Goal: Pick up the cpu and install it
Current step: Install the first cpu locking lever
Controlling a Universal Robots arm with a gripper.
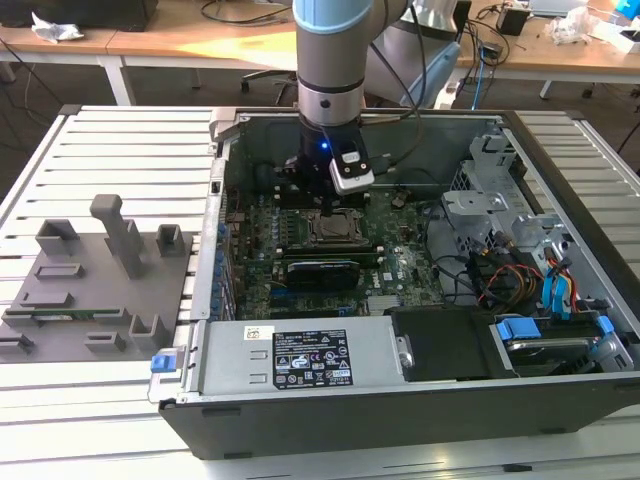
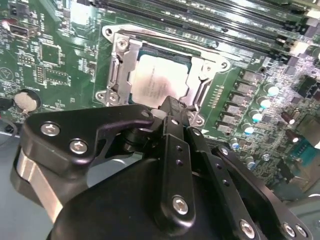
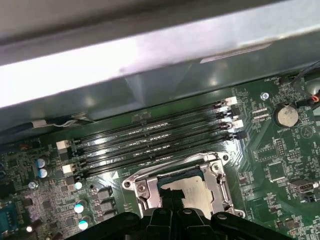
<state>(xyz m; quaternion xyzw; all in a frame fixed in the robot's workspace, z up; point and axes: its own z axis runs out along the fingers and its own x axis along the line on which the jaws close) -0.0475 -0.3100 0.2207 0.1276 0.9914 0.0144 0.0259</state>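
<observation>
CPU sits flat inside the socket frame on the motherboard, its silvery top showing in both wrist views. I judge the placing step is at or near its end: the chip looks seated and level within the frame, not tilted.

My gripper hangs just above the CPU; the jaws look pressed together or nearly so, with nothing visibly pinched, though their tips are partly hidden and I can't rule out contact with the chip.

Any move from here, I judge, calls for staying vertical. Beyond the frame on one side run the memory slots, close by; on the other side a black card lies near it. The case wall rises past the slots, so sideways room is tight, while above the frame stays open.
</observation>
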